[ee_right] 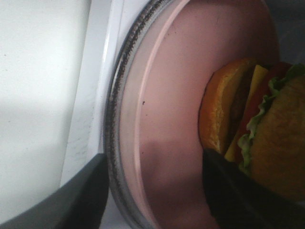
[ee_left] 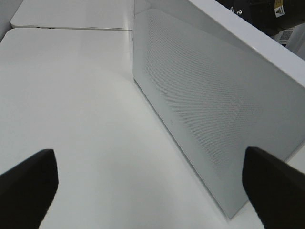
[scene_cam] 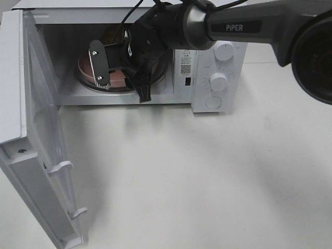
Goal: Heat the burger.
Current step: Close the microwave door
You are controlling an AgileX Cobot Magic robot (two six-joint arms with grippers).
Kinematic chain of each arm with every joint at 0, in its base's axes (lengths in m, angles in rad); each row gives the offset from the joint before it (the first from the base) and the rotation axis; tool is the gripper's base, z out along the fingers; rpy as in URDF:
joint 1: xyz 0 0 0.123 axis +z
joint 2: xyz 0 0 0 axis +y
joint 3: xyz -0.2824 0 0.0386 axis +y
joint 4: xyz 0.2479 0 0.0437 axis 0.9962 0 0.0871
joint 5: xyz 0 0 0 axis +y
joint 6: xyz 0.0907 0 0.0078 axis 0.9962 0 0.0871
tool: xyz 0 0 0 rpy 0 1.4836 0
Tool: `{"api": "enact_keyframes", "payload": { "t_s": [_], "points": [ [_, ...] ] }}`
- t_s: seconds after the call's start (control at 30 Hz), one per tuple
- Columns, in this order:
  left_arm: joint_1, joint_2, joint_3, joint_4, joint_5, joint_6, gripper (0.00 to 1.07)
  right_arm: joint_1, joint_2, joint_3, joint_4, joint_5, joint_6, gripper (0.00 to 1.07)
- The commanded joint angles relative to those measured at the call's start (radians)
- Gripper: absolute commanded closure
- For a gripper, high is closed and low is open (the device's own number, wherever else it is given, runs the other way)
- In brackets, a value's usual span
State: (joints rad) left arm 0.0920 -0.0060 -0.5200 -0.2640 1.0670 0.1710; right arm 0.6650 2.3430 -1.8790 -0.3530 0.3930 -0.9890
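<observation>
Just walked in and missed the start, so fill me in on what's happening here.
The right gripper is inside the open white microwave oven, jaws spread over the rim of a round pink plate resting on the glass turntable. The round burger with golden bun, lettuce, tomato and cheese lies on that plate. The left gripper hangs open beside the microwave's open door.

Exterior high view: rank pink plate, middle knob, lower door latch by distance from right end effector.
1. Pink plate, in the microwave, under the right end effector.
2. Middle knob, on the control panel, right.
3. Lower door latch, on the open door, front left.
</observation>
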Motion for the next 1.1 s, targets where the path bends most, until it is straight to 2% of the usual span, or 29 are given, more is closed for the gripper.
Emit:
{"api": "enact_keyframes", "payload": {
  "t_s": [0.03, 0.2, 0.53, 1.1],
  "points": [
    [0.001, -0.018, 0.002, -0.005, 0.006, -0.003, 0.09, 0.000, -0.061, 0.085, -0.002, -0.059, 0.014, 0.38],
    [0.001, -0.018, 0.002, -0.005, 0.006, -0.003, 0.09, 0.000, -0.116, 0.177, -0.004, -0.101, 0.015, 0.30],
    [0.001, -0.018, 0.002, -0.005, 0.006, -0.003, 0.09, 0.000, -0.248, 0.366, -0.007, -0.223, 0.071, 0.31],
    [0.001, -0.018, 0.002, -0.005, 0.006, -0.003, 0.09, 0.000, -0.457, 0.667, -0.006, -0.276, 0.134, 0.31]
  ]
}}
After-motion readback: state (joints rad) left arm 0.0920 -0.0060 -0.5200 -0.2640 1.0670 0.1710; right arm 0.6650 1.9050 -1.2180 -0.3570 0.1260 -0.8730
